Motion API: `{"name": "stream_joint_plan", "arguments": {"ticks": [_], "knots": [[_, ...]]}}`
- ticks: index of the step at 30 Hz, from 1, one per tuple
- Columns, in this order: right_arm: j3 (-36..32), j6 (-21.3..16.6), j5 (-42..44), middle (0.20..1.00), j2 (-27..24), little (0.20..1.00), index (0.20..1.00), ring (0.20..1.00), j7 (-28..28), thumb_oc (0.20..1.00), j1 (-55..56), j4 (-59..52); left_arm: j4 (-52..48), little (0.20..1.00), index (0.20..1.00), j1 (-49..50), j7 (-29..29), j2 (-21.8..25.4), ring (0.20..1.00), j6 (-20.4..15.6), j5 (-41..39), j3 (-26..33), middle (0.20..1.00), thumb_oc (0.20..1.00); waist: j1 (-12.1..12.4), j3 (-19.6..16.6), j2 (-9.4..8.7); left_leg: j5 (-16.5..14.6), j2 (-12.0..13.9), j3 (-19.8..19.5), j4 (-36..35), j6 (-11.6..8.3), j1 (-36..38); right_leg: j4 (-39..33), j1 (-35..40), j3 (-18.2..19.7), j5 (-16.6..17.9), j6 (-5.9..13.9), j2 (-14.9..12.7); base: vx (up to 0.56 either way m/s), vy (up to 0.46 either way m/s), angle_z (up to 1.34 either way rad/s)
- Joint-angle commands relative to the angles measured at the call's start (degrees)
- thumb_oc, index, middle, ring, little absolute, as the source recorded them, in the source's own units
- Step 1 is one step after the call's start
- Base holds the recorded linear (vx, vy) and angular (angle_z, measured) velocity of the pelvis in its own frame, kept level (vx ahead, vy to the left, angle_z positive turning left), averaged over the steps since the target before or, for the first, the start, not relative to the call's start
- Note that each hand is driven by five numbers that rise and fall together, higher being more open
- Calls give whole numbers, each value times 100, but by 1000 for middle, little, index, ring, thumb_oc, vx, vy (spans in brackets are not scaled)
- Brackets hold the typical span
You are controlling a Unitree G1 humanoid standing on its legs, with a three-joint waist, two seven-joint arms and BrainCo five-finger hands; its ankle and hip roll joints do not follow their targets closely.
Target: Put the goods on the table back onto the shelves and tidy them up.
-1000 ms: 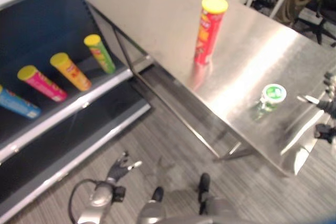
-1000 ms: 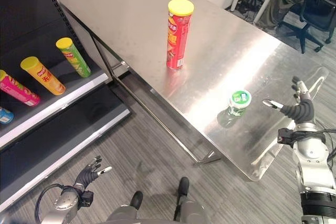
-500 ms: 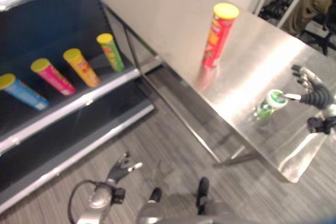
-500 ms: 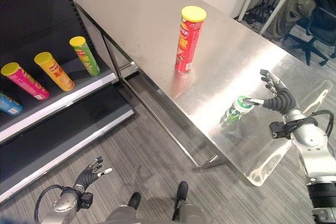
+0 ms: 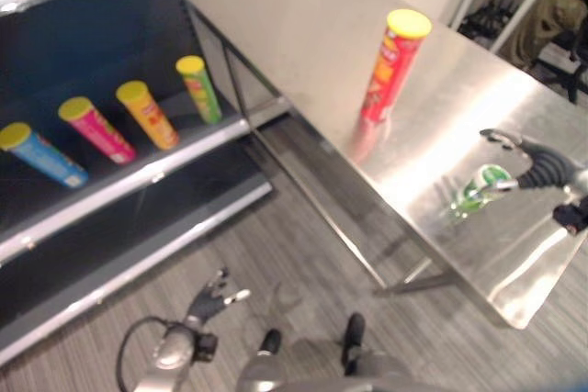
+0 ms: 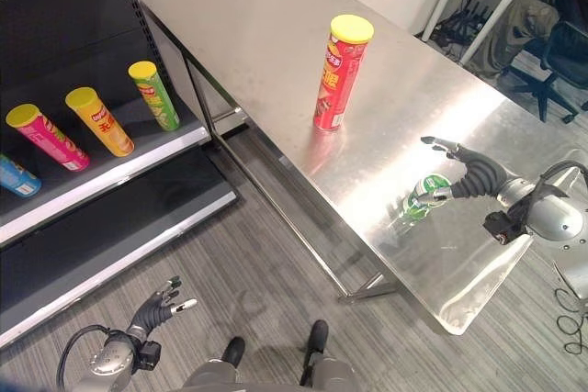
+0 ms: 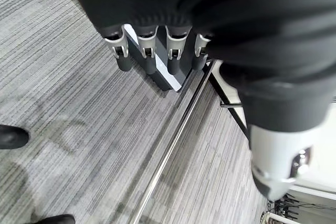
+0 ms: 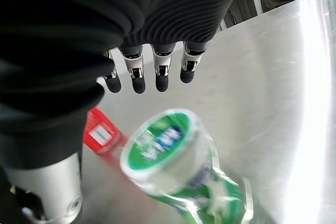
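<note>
steel table (image 6: 276,34), grey striped floor (image 6: 266,273), shelves (image 6: 110,181) beside

Each robot hand (image 6: 464,174) has silver fingers (image 8: 161,72) with dark tips and a silver thumb. A dark ribbed cover wraps the back and wrist. The forearms are smooth silver-grey metal.

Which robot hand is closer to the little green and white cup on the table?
The right hand. It reaches over the table with its fingers open around the green and white cup. The left hand is held at about table height, well away from the table.
</note>
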Motion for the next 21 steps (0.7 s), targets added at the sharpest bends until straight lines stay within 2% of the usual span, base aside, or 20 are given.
{"name": "stream_joint_plan", "arguments": {"ticks": [1,5,10,11,12,13,14,21], "knots": [[242,-120,-252,1000,-236,1000,1000,1000,-12,1000,-350,-35,-311,1000,1000,-95,14,477,1000,-315,136,78,1000,1000,100,-104,-241,-536,28,575,-7,-27,230,71,170,-55,-262,763,-633,-6,2,-3],[258,-109,-227,1000,-202,1000,1000,1000,15,1000,-299,-71,-345,1000,1000,-73,18,497,1000,-323,134,76,1000,1000,99,-104,-238,-540,22,599,-7,-16,233,71,159,-38,-259,763,-633,-5,1,-2],[676,-77,-308,1000,-104,1000,1000,1000,52,1000,-591,8,-377,1000,1000,-99,65,538,1000,-334,134,55,1000,1000,115,-111,-241,-542,29,632,-7,0,245,64,148,8,-254,762,-628,0,0,0],[707,-78,-308,570,-102,570,570,570,49,570,-622,18,-378,1000,1000,-93,65,535,1000,-333,133,64,1000,1000,107,-114,-242,-542,29,633,-7,0,244,64,147,10,-254,761,-627,0,0,0],[738,-70,-315,373,-78,373,373,373,36,373,-646,49,-387,1000,1000,-94,79,532,1000,-334,119,65,1000,1000,109,-113,-244,-542,29,642,-7,2,246,59,152,15,-252,760,-626,0,0,0],[742,-70,-315,272,-78,272,272,272,35,272,-650,50,-387,1000,1000,-93,79,532,1000,-334,119,66,1000,1000,108,-113,-244,-542,29,642,-7,2,246,59,152,16,-252,760,-626,0,0,0],[857,-72,-373,200,0,200,200,200,-21,200,-793,111,-362,1000,1000,-110,114,533,1000,-324,119,65,1000,1000,120,-106,-249,-534,32,648,-7,5,240,60,147,20,-259,754,-620,0,0,0],[894,-77,-463,200,67,200,200,200,-103,200,-896,139,-304,1000,1000,-110,147,509,1000,-301,118,94,1000,1000,139,-107,-260,-531,35,654,-7,0,232,47,153,12,-266,756,-609,0,0,0]]}}
